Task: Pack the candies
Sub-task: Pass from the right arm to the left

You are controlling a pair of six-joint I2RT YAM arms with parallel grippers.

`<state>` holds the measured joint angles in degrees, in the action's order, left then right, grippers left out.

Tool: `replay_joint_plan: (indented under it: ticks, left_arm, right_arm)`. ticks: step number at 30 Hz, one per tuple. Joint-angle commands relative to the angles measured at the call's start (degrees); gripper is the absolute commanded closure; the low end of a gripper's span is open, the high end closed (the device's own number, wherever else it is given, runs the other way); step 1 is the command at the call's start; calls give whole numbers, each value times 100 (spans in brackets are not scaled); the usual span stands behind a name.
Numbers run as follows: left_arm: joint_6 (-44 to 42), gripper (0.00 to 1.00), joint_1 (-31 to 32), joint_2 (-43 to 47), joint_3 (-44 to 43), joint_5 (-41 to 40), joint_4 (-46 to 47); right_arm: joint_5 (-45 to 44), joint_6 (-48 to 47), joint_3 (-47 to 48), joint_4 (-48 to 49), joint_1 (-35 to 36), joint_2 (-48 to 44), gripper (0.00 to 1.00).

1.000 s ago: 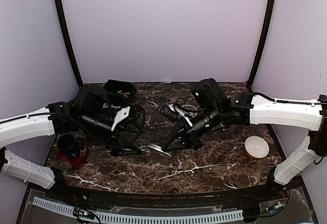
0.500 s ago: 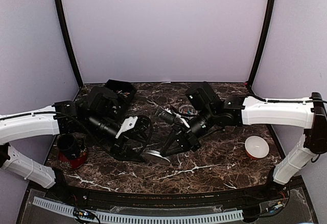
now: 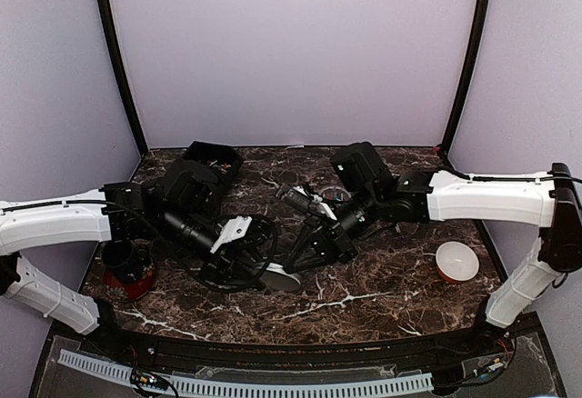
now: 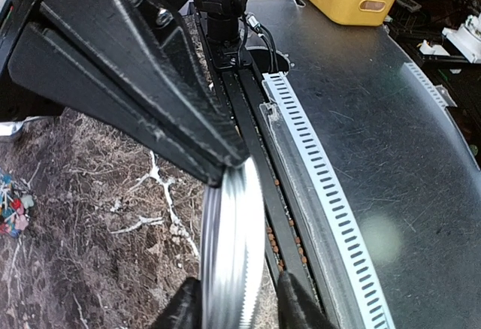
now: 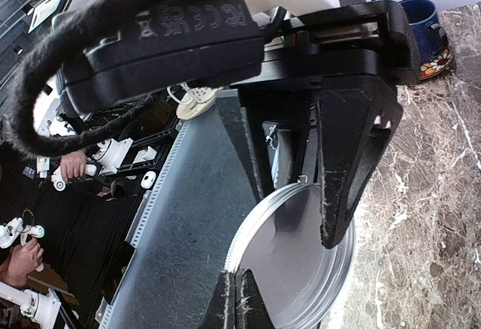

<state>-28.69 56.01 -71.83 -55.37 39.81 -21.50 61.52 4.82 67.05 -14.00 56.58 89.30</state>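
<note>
**Two hands on one lid, candies off to the side**

The left hand [image 4: 240, 310] is closing across the flat faces of the metal lid [image 4: 233, 224]. The right hand [image 5: 237, 299] has its tips almost together at the rim, seemingly pinching it. If either pulls or releases early, the lid could twist free and drop onto the desk [image 4: 98, 194]. The left wrist view shows the candies [image 4: 10, 210], loose on the desk at its left edge. The right wrist view shows the lid's face.

Lid [image 3: 277, 279] blocks centre; mug [image 3: 123, 266] far left, bowl [image 3: 456, 261] far right, tray [image 3: 211, 157] rear-left
</note>
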Motion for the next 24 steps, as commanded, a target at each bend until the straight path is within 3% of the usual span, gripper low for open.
replay_joint_plan:
  ticks: [1,9,13,15,20,24]
  left_arm:
    - [83,71,33,64,-94,32,42]
    - [230,91,33,48,-63,90,164]
    - [260,93,33,38,-73,149,194]
    - [288,94,33,45,-65,169,206]
    - [582,94,33,88,63,171,438]
    - [1100,94,29,117,257,128,800]
  right_arm:
    - [115,17,-62,241,-81,94,100]
    - [234,10,-65,242,-85,167,100]
    - [235,18,-62,235,-85,166,100]
    - [199,19,-67,216,-86,162,92]
    - [-179,74,-65,187,-200,-82,53]
    - [-729,413,-314,299,-527,-433,41]
